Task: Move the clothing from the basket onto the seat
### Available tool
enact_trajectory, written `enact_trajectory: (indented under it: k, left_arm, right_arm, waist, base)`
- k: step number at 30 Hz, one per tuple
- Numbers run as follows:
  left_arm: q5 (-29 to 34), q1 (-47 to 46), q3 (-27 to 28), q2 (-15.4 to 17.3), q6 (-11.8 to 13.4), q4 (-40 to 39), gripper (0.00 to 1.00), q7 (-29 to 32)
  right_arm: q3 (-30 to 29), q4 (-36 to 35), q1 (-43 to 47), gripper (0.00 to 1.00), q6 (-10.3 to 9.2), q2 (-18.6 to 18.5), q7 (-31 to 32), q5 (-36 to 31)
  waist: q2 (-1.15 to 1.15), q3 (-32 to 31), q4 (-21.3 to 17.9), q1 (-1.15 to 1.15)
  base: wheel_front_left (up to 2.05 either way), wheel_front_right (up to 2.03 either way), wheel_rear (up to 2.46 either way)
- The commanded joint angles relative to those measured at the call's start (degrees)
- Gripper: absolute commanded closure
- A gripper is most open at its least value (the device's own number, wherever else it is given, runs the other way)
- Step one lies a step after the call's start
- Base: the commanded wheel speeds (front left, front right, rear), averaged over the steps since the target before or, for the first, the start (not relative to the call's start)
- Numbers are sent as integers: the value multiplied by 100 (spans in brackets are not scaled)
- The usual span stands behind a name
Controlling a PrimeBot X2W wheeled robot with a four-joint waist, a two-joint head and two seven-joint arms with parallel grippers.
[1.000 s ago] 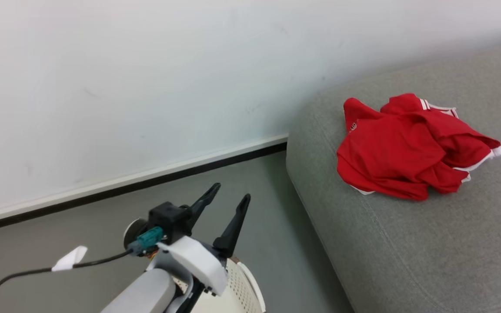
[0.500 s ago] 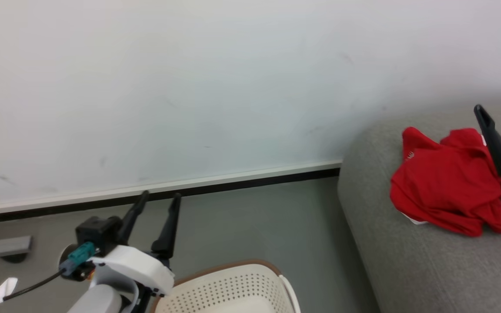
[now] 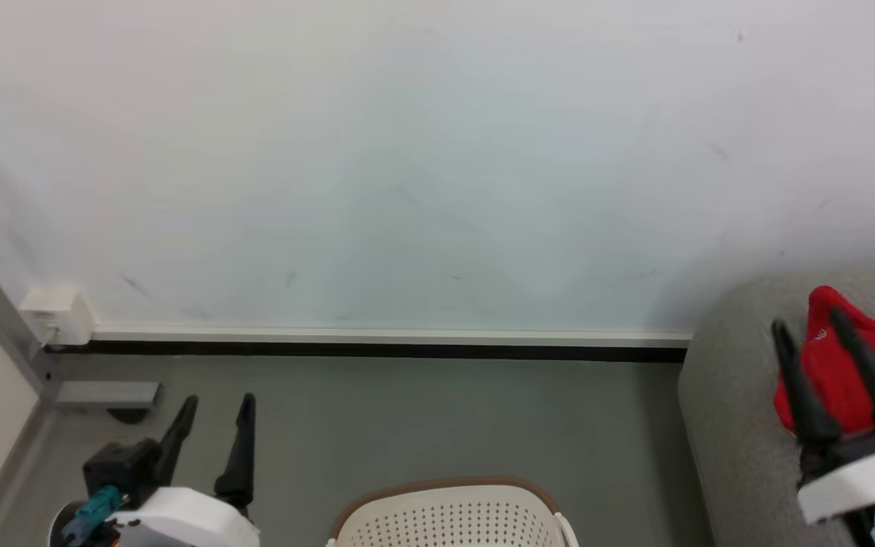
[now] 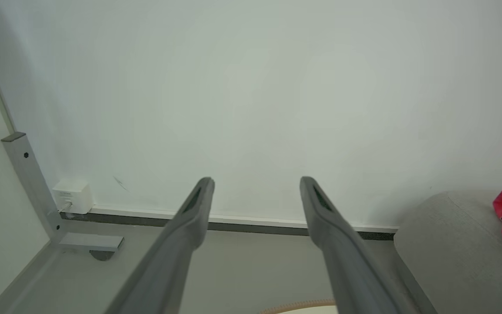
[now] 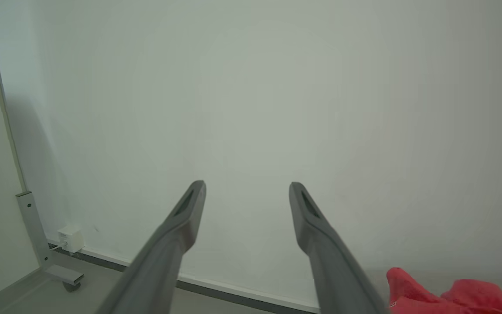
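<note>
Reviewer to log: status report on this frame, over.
Both open, empty: left end effector beside basket, right end effector at seat edge. Heaped clothing on seat, outside basket. Nothing seen blocking.

The head camera looks forward and down at a wall (image 3: 437,152), basket (image 3: 445,505) at 6 o'clock. Both wrist cameras face that wall (skirting (image 4: 242,220) included) from well back

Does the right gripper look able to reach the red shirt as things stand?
Probably yes: the right gripper is open and empty close by the shirt on the seat, nothing between them.
</note>
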Motion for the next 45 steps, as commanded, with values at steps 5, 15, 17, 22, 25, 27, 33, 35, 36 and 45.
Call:
enact_trajectory:
  k: [5,15,17,22,25,27,33,35,36,45]
  left_arm:
    - [263,342,358,-129,-47,-69,0,-1]
    - [885,1263,1442,-678,-140,-501,0,-1]
    - [1003,1432,1591,-790,-181,-537,0,-1]
    - [1280,1591,1811,-1030,-339,-555,0,-1]
    - [1394,1537,1951,-1120,-488,-455,0,-1]
    - [1473,1516,2018,-1193,-568,-424,0,-1]
    - [1673,1500,2168,-1333,-754,-333,0,-1]
    - [1722,1479,2218,-1354,-804,-300,0,-1]
    - [1748,1466,2240,-1369,-828,-281,0,-1]
    - [1933,1387,2441,-1495,-1004,-171,0,-1]
  right_arm:
    - [-518,-70,809,0,-13,576,-18,-578]
    - [-750,-143,1409,0,-13,1296,-19,-1275]
    - [-788,-128,1454,0,-13,1381,-18,-1353]
    - [-757,-53,1544,0,-13,1484,-19,-1477]
    - [-781,-38,1531,0,-13,1495,-20,-1504]
    - [-789,-27,1520,0,-13,1490,-20,-1505]
    - [-783,10,1490,0,-13,1466,-20,-1512]
    - [-790,15,1486,0,-13,1463,-20,-1507]
    - [-793,17,1482,0,-13,1462,-20,-1503]
    - [-827,26,1447,0,-13,1473,-20,-1530]
  waist:
    - [0,-37,104,0]
    - [0,-3,-240,0]
    - [0,-5,-291,0]
    - [0,5,-309,0]
    - [0,2,-309,0]
    - [0,-3,-304,0]
    - [0,-15,-294,0]
    - [0,-15,-291,0]
    - [0,-13,-289,0]
    - [0,-13,-273,0]
  base:
    - [0,0,0]
    - [0,0,0]
    - [0,0,0]
    - [0,0,0]
    - [0,0,0]
    - [0,0,0]
    - [0,0,0]
    - [0,0,0]
    - [0,0,0]
    - [0,0,0]
